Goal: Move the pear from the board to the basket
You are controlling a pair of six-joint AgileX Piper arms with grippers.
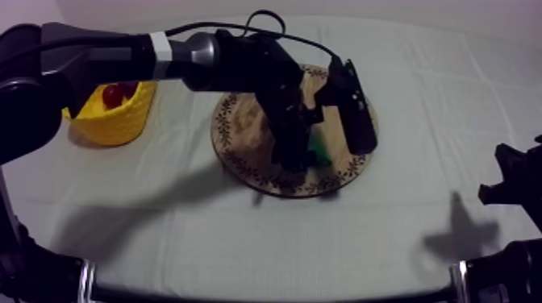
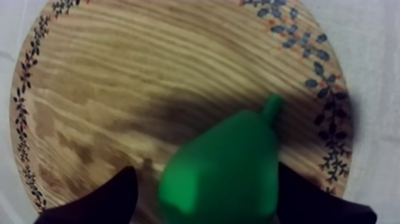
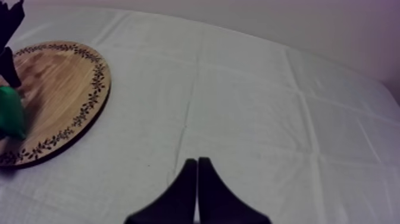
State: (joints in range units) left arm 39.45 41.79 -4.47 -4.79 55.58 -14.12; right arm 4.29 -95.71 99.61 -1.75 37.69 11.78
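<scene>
The green pear (image 2: 223, 167) lies on the round wooden board (image 2: 137, 77), stem toward the patterned rim. My left gripper (image 2: 205, 170) is down over it with one finger on each side. The jaws stand apart; a sliver of wood shows between one finger and the pear, so it is open. From above, the left arm reaches across the board (image 1: 242, 121) and my left gripper (image 1: 300, 157) covers most of the pear (image 1: 320, 149). The yellow basket (image 1: 121, 121) stands at the far left. My right gripper (image 3: 197, 161) is shut on nothing, resting low at the right (image 1: 504, 181).
A small red fruit (image 1: 113, 95) lies in the basket. Bare cloth stretches between board and basket and across the whole right half. The right wrist view takes in the board (image 3: 59, 77) with the pear (image 3: 11, 113) at its edge.
</scene>
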